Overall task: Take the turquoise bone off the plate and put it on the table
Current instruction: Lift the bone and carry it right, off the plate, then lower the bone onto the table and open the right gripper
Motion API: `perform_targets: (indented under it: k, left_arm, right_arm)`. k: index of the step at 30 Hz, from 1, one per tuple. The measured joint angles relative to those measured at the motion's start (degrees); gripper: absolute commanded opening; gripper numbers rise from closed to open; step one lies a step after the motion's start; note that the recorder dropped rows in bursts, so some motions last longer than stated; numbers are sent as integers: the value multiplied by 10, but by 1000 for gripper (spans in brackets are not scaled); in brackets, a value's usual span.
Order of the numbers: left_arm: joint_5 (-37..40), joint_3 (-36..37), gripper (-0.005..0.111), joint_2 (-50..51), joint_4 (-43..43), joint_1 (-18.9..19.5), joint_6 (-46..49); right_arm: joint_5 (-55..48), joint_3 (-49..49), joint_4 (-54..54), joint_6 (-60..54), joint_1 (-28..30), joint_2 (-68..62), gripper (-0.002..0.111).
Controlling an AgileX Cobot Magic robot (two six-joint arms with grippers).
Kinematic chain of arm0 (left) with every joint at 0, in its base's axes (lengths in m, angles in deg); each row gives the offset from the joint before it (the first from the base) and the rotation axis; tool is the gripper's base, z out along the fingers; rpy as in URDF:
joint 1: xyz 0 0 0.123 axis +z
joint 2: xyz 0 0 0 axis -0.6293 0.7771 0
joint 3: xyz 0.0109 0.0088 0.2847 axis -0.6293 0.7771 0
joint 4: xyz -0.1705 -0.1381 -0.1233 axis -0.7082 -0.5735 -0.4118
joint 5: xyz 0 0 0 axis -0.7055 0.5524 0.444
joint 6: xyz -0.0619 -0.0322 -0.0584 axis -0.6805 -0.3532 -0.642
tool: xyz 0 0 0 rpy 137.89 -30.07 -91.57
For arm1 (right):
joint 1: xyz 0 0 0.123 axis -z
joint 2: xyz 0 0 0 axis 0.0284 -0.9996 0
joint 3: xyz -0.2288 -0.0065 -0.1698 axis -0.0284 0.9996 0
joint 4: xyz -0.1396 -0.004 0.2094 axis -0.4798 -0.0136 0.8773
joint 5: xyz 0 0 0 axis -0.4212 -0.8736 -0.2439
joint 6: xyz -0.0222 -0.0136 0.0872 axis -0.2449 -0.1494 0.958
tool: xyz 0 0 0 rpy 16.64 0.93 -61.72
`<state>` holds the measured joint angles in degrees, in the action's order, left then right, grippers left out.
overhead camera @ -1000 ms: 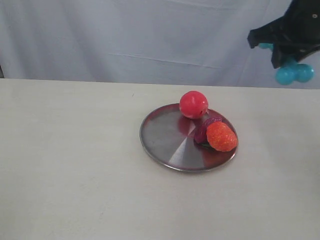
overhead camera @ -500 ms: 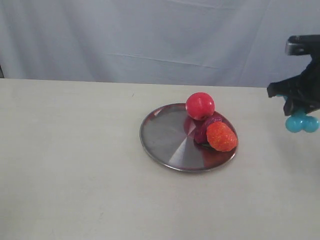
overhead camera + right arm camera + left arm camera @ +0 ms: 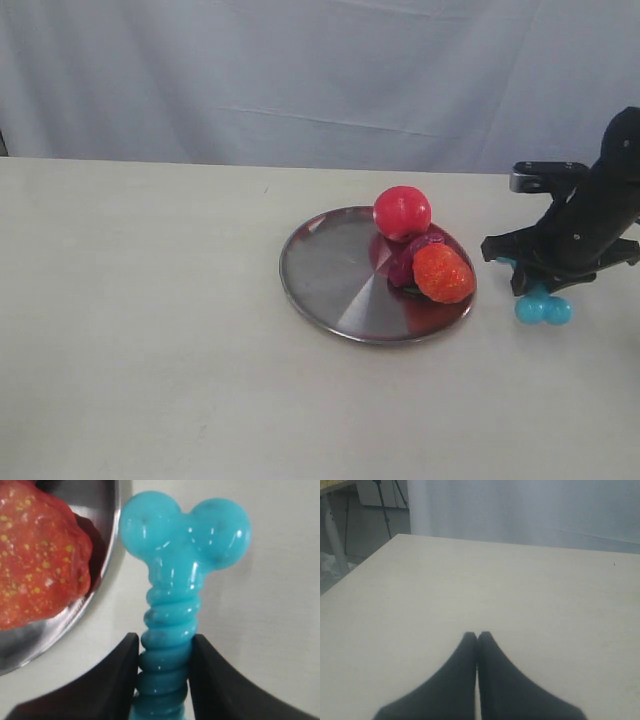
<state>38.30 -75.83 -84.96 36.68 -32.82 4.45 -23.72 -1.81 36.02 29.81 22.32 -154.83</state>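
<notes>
The left pincer [image 3: 477, 639] has its tips pressed together above the desk [image 3: 520, 580]. The right arm [image 3: 600, 205] angles steeply down near the desk's right edge. The right pincer [image 3: 545, 278] pinches the ribbed shaft of the turquoise bone [image 3: 543, 308], knobbed end lowest, just beside the plate [image 3: 320, 270].

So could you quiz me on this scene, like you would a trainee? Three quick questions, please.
1. True or false: the turquoise bone lies on the plate.
2. Which fingers hold the bone: A) left, B) right?
3. Fill in: next to the red ball, the plate holds an orange-red toy ____.
Key: 1 false, it is held just off the plate's rim. 2 B, the right fingers clamp its ribbed shaft. 3 strawberry.
</notes>
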Motion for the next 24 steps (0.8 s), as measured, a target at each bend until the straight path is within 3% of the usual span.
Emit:
perform_targets:
  k: [24]
  left_arm:
    - [0,0,0,0,0,0,0]
  right_arm:
    - [20,0,-3,-9,-4,-5,0]
